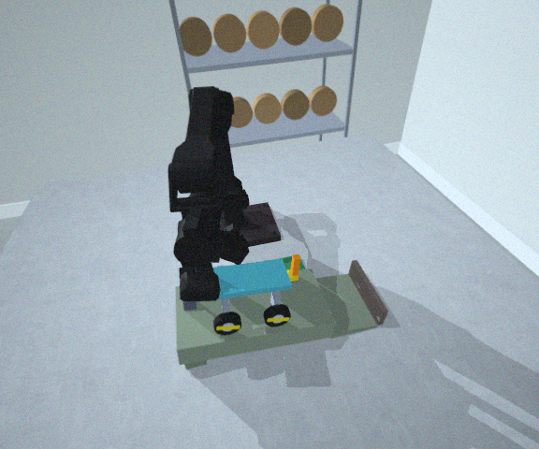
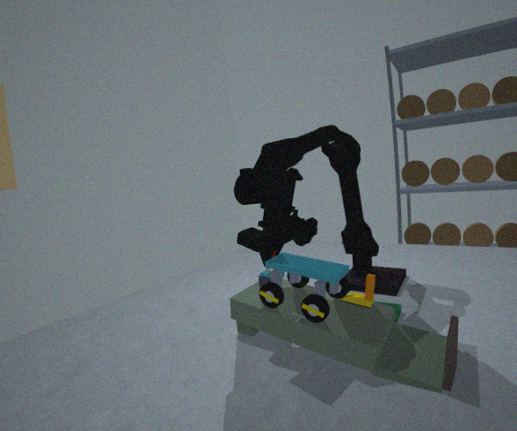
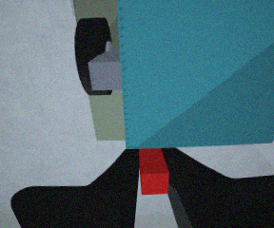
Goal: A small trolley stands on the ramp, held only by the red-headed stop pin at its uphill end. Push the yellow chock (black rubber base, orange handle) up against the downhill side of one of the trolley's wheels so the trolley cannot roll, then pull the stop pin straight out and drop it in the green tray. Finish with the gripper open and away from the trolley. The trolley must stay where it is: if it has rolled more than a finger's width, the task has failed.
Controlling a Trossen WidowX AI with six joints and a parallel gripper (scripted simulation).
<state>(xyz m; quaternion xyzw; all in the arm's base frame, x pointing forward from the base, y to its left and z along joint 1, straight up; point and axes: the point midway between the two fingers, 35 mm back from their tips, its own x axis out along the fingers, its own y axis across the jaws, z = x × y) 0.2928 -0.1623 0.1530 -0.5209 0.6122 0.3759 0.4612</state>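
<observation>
My gripper (image 3: pixel 147 145) (image 2: pixel 270 260) is shut on the red head of the stop pin (image 3: pixel 154 183) (image 2: pixel 274 254) at the trolley's uphill end. The pin's lower part is hidden. The blue trolley (image 1: pixel 255 279) (image 2: pixel 307 267) (image 3: pixel 199 71) stands on the green-grey ramp (image 1: pixel 327 295) (image 2: pixel 254 306) (image 3: pixel 109 119). The yellow chock (image 1: pixel 292 277) (image 2: pixel 357 299) with its upright orange handle is on the ramp at the far-side downhill wheel (image 2: pixel 337 288); contact is too small to tell. A green edge (image 2: pixel 395 312), apparently the tray's, shows behind the ramp, mostly hidden.
A brown end board (image 1: pixel 369 292) (image 2: pixel 451 352) stands at the ramp's downhill end. A dark slab (image 1: pixel 263 224) (image 2: pixel 390 280) lies beside the arm's base, behind the ramp. Shelves (image 1: pixel 269 55) (image 2: pixel 462 188) with round wooden discs stand farther back.
</observation>
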